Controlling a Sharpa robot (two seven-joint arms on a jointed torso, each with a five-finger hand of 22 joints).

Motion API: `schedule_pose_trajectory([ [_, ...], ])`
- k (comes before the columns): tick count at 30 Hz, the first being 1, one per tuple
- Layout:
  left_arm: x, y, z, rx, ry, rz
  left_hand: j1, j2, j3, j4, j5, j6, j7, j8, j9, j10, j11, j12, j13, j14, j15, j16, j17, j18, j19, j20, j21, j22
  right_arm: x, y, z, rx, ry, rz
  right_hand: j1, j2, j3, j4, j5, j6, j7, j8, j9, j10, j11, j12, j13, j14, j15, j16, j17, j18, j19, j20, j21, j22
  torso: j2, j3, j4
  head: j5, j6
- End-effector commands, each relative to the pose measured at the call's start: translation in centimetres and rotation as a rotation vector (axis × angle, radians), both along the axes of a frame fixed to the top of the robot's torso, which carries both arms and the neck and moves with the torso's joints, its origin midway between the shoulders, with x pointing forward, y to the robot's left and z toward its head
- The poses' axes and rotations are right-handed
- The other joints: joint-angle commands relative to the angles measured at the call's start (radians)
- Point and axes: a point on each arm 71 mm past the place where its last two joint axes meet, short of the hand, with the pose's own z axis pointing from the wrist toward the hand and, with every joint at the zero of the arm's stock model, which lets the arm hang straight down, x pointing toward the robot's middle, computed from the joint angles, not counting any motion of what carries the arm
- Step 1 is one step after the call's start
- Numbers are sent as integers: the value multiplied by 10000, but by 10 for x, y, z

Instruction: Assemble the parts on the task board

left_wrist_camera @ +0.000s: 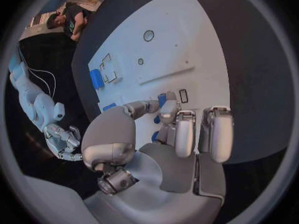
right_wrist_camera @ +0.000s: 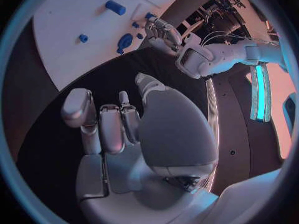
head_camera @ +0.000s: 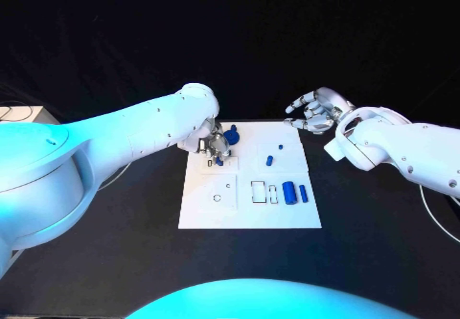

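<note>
We see the left hand pinching a blue part over the white board; the right hand hovers beyond the board, loosely spread, grasping nothing.

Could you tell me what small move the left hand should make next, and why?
Probably a short, slow press downward. The left hand is over the far left part of the task board, pinching a small blue part that looks close to the board's surface. The right hand hovers off the board, holding nothing, so it plays no part yet.
</note>
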Motion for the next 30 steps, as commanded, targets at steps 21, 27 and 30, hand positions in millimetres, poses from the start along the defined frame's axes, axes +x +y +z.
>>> schedule_pose_trajectory([
  [21,-4,-2,-5,68,172,-224,5,64,2417,-2496,69,399,-335,49,40,46,-8,30,-5,1038,-54,33,2634,-3,270,-47,22,1573,-1,0,0,-56,-25,154,-89,-24,57,19,-15,-68,7,33,17,-37,5,-39,748,196,-25,-60,10,179,42,4,-30,147,0,-10,0,-7,-17],
  [27,-5,-4,-5,120,88,-319,-24,36,2297,-2442,63,404,-321,24,81,11,1,-20,-88,1038,-47,33,2634,3,254,-46,7,1550,-1,0,0,-58,-18,151,-89,-24,57,19,-15,-68,7,33,17,-37,5,-39,748,196,-25,-60,10,179,42,4,-30,147,-10,-8,1,-12,-26],
  [30,-5,-5,-5,116,87,-338,-60,47,1952,-2280,-20,433,-345,20,198,50,-12,-51,-123,1038,-39,33,2634,1,255,-29,-8,1548,-1,0,0,-57,-16,157,-89,-24,57,19,-15,-68,7,33,17,-37,5,-39,748,196,-25,-60,10,179,42,4,-30,147,-6,-6,6,-20,-27],
])
